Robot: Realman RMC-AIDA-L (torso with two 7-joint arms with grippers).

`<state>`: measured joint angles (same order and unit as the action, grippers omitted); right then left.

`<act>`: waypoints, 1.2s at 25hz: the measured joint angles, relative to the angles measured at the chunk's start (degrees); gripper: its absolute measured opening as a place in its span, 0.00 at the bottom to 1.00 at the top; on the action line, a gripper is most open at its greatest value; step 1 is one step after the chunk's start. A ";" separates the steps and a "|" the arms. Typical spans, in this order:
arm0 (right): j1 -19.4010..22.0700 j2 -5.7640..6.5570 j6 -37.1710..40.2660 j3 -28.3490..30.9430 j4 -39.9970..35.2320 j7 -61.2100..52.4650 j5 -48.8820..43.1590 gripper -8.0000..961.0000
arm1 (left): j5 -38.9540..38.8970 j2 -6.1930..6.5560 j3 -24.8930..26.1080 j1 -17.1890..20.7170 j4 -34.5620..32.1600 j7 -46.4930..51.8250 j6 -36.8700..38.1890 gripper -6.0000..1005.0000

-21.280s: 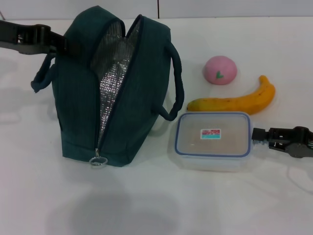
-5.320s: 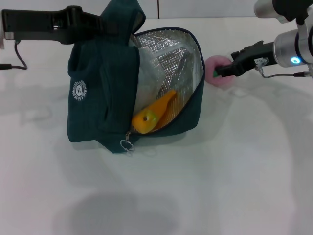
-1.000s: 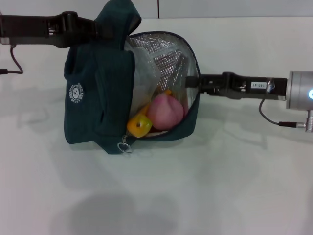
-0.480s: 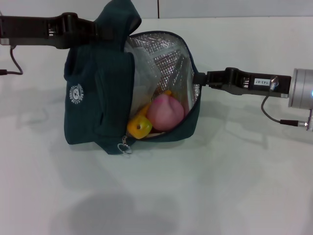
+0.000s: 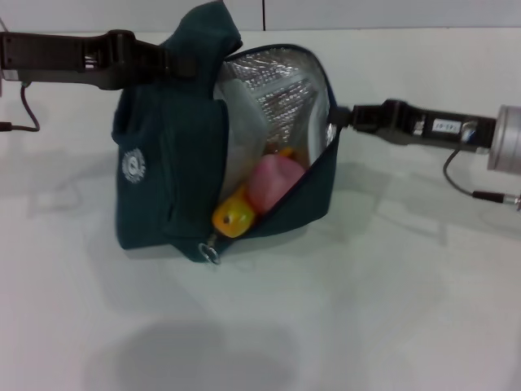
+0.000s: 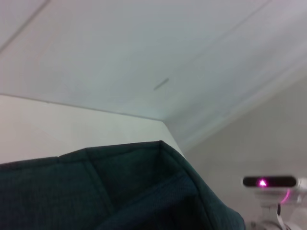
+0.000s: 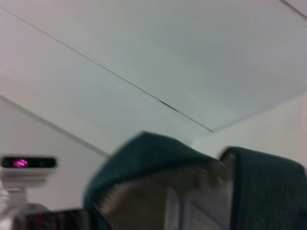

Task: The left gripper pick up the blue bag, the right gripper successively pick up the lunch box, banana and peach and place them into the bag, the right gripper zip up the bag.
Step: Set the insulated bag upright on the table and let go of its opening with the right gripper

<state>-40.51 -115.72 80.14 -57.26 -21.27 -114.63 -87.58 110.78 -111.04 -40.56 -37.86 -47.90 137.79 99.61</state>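
Head view: the bag (image 5: 171, 175) stands on the table (image 5: 391, 309), its top held up by the left gripper (image 5: 175, 63), whose claw is clenched on the upper fabric or handle; the mouth gapes toward the right, silver lining (image 5: 277, 98) exposed. Inside, the peach (image 5: 273, 183) lies low in the opening, touching the banana (image 5: 232, 218), whose end pokes out at the lower edge of the mouth; behind them a pale translucent shape, probably the lunch box, cannot be made out for certain. The ring zip pull (image 5: 211, 254) hangs at the bottom end of the opening, below the banana.

The right gripper (image 5: 342, 116) sits at the bag's upper right rim, its claw clenched on it.

Judged step: loading appears complete, none of the three items being left on the table; zipping is the step in hand, with the zip fully undone. The next move would call for the right gripper to pull the rim to the right, straightening the bag, then travel down to the ring pull, catch it, and draw it along the rim; the banana's protruding end may foul the zip unless it is pushed inward; the left gripper must keep the bag taut.
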 joint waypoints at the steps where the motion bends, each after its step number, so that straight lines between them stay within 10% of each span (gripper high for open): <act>1: 0.16 0.19 0.89 0.01 -0.13 0.66 1.14 0.01 | 0.01 0.11 -0.01 -0.20 0.00 0.27 0.67 0.04; 16: 4.95 4.49 14.15 2.07 -7.93 0.82 10.42 0.01 | -1.96 0.10 -0.08 -2.60 6.61 2.70 6.49 0.04; 30: 5.38 4.03 10.57 1.50 -7.53 0.90 5.61 0.01 | 3.24 -2.52 -0.13 -1.72 9.63 0.05 -0.50 0.04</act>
<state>-35.14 -111.68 90.71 -55.75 -28.80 -113.73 -81.97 114.02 -113.56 -40.69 -39.58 -38.27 137.84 99.11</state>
